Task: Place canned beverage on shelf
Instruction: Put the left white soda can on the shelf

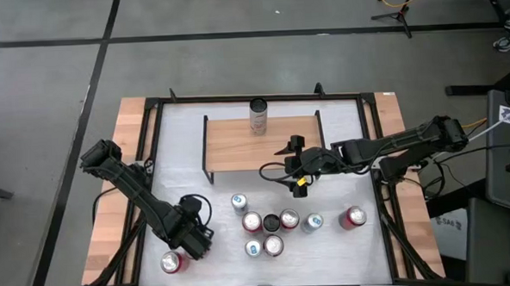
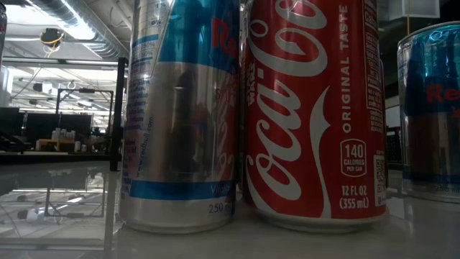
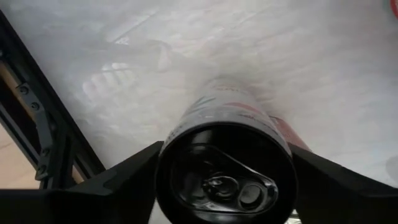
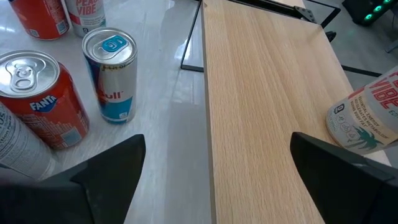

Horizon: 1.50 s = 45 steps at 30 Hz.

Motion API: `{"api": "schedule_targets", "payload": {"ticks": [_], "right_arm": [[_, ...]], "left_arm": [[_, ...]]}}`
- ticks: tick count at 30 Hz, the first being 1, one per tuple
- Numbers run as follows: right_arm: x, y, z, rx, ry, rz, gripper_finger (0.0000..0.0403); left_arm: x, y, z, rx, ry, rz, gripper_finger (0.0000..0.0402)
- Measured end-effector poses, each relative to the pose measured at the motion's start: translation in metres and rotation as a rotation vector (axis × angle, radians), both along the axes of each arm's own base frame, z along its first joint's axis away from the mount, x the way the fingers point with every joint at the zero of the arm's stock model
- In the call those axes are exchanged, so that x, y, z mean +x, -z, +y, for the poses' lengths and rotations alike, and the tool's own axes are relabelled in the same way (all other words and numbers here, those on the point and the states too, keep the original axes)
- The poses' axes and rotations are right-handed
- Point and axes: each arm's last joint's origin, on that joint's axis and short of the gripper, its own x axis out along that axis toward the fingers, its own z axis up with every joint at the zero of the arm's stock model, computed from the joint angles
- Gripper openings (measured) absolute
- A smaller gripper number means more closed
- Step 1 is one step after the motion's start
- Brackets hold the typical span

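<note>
Near the table's front left corner, a whitish can [image 1: 171, 263] with a black top is flanked by the left gripper [image 1: 184, 249], whose fingers are spread either side; grip cannot be told. Its long axis is upright, top upward. Over the shelf [image 1: 238, 148], the right gripper [image 1: 292, 165] is held wide open, empty.

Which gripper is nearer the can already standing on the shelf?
Right. The right gripper hovers over the shelf near its front right edge, jaws open, a short way from the can. The left gripper is far off at the table's front left, around a whitish can with a black top.
</note>
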Motion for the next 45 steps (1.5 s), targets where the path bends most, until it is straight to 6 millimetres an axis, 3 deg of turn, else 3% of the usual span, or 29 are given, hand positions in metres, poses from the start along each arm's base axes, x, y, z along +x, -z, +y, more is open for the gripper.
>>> {"api": "schedule_targets", "payload": {"ticks": [4,10,17,22,28,33,45], "right_arm": [[0.000,0.000,0.000,0.000,0.000,0.000,0.0392],[0.000,0.000,0.000,0.000,0.000,0.000,0.0392],[0.000,0.000,0.000,0.000,0.000,0.000,0.0392],[0.000,0.000,0.000,0.000,0.000,0.000,0.0392],[0.000,0.000,0.000,0.000,0.000,-0.001,0.0392],[0.000,0.000,0.000,0.000,0.000,-0.001,0.0392],[0.000,0.000,0.000,0.000,0.000,-0.001,0.0392]], "left_arm": [[-0.001,-0.001,0.001,0.000,0.004,0.002,0.0239],[-0.007,-0.016,0.011,-0.004,0.011,-0.001,0.0234],[-0.004,-0.070,0.035,-0.048,0.030,-0.066,0.0234],[0.011,-0.115,0.056,-0.093,0.059,-0.245,0.0234],[0.022,-0.153,0.093,0.010,0.093,-0.416,0.0234],[0.029,-0.164,0.128,0.105,0.179,-0.439,0.0234],[0.036,-0.163,0.210,0.161,0.419,-0.347,0.0234]]}}
